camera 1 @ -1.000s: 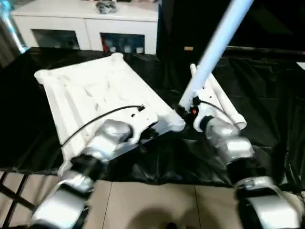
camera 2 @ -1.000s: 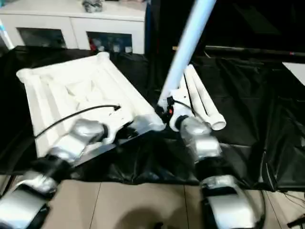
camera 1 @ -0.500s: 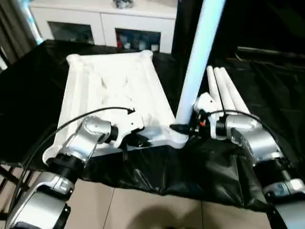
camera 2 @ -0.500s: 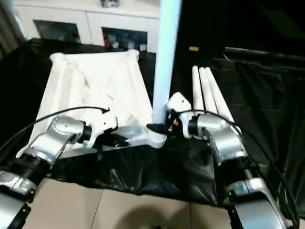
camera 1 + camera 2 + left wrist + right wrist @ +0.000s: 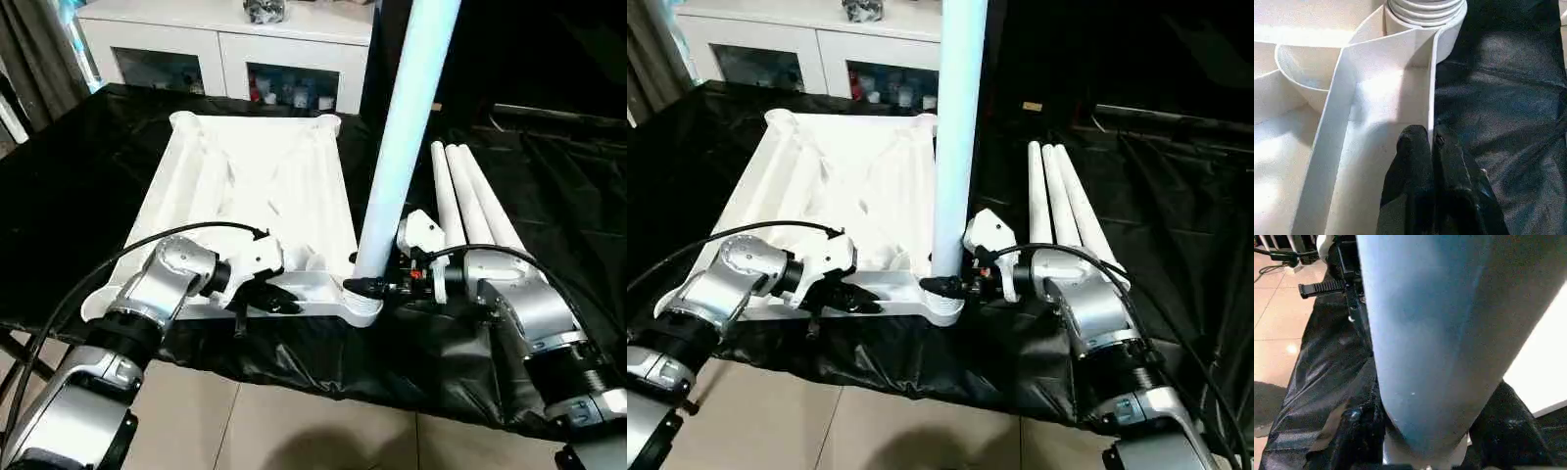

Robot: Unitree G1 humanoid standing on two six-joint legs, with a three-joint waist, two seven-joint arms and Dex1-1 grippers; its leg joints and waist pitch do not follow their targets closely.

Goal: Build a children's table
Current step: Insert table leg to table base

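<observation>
Right gripper [image 5: 367,287] clamps the upright leg [image 5: 402,147] in its corner socket; left gripper [image 5: 1431,142] pinches the tabletop [image 5: 255,186] rim.

Silver forearms are ending in white wrist housings and black-fingered pincers, the left pincer [image 5: 284,301] and the right pincer [image 5: 377,288], with thin black cables looping alongside.
</observation>
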